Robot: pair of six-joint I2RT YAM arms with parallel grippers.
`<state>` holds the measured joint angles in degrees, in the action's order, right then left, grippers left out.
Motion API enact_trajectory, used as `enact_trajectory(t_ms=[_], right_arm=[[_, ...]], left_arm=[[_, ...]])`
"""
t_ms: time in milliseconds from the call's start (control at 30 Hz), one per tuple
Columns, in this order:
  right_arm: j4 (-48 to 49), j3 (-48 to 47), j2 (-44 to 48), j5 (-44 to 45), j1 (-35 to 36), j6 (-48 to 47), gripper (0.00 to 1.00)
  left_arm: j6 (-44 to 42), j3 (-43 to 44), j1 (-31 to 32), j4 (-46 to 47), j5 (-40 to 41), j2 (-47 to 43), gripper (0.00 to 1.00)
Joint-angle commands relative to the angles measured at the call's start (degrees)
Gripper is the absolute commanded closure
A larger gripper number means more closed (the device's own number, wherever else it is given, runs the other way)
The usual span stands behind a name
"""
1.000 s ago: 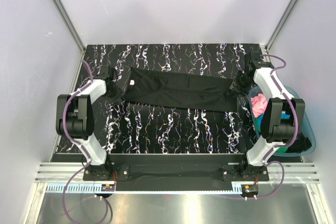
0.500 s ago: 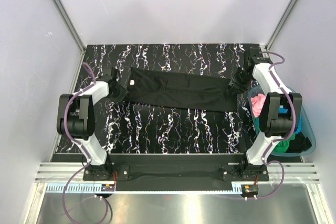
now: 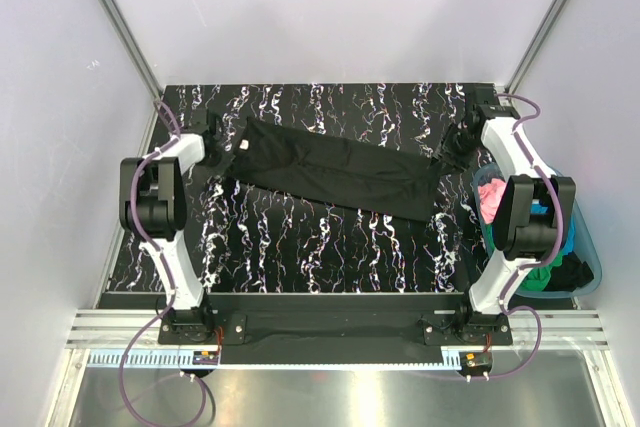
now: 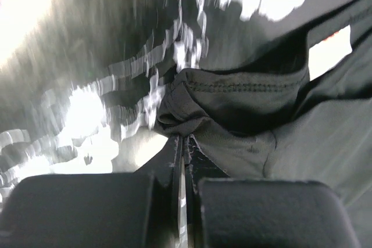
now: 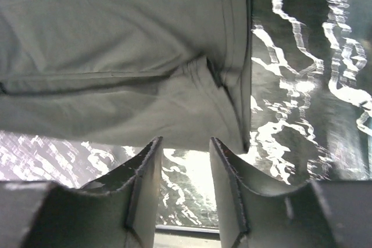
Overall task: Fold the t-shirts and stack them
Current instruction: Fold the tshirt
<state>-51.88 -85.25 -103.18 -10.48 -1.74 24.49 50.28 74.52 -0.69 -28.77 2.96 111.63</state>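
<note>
A: Where does the black t-shirt lie?
B: It lies pulled into a long band across the far half of the marbled table. It slants from the far left down toward the right, and its white label shows near the left end.
A: And the left gripper?
B: Its fingers are pressed together, pinching a bunched fold of the black cloth at that left end.
A: What about the right gripper?
B: Its fingers stand apart with bare table showing between them. It hangs just short of the shirt's stitched right edge, and nothing is in its grasp.
A: Are other shirts in sight?
B: A pink shirt and a green shirt sit heaped in the teal tub. The tub stands at the table's right edge, partly hidden behind the right arm
</note>
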Motion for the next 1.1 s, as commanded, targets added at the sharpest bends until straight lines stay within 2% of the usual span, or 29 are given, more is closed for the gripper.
enact_trajectory(t_ms=[0, 67, 100, 200, 300, 367, 400, 433, 533, 667, 800, 967, 1067], right_arm=[[3.6, -1.2, -2.0, -7.4, 0.9, -3.5, 0.53], [6.3, -1.9, -3.7, -8.0, 1.5, -4.4, 0.50], [6.8, -3.3, -6.0, -9.5, 1.4, -5.4, 0.47], [7.1, -7.0, -10.9, -10.1, 4.1, -7.9, 0.42], [7.1, -9.8, -14.6, -9.0, 4.6, -9.1, 0.42], [5.9, -11.8, -16.7, -8.7, 4.6, -9.7, 0.42], [5.4, -13.5, -18.6, -9.1, 4.6, -10.6, 0.42], [5.0, -14.2, -19.3, -9.4, 4.6, -11.2, 0.42], [3.8, -16.9, -22.1, -10.7, 4.6, -14.6, 0.41], [3.5, -17.7, -24.1, -12.2, 3.6, -16.1, 0.39], [2.6, -17.8, -26.5, -13.2, 3.3, -16.9, 0.40], [2.7, -14.4, -25.2, -14.7, 3.1, -16.9, 0.47], [3.5, -10.6, -23.1, -15.0, 3.1, -16.7, 0.60]], left_arm=[[-4.3, 9.4, -2.4, 0.3, 3.6, 4.9, 1.00], [-5.4, 14.0, -3.5, 0.2, 0.7, 8.8, 1.00], [-5.8, 20.0, -3.7, -1.8, 0.6, 12.5, 1.00], [-7.3, 29.2, -4.5, -2.5, -1.7, 19.0, 1.00], [-9.1, 35.0, -5.1, -2.3, -5.2, 23.5, 1.00], [-9.3, 40.3, -5.6, -3.7, -6.2, 24.9, 0.93], [-9.5, 41.1, -5.8, -4.5, -6.4, 24.9, 0.86], [-9.7, 41.2, -6.0, -4.6, -6.5, 23.7, 0.71], [-10.1, 37.2, -6.0, -4.6, -5.8, 18.2, 0.54], [-10.0, 25.1, -6.0, -5.0, -4.3, 10.3, 0.52], [-10.4, 14.5, -5.7, 0.9, -6.9, 4.9, 0.50], [-10.1, 15.4, -5.7, 0.7, -10.3, 7.3, 0.51], [-10.2, 16.7, -5.6, -0.4, -8.5, 6.7, 0.52]])
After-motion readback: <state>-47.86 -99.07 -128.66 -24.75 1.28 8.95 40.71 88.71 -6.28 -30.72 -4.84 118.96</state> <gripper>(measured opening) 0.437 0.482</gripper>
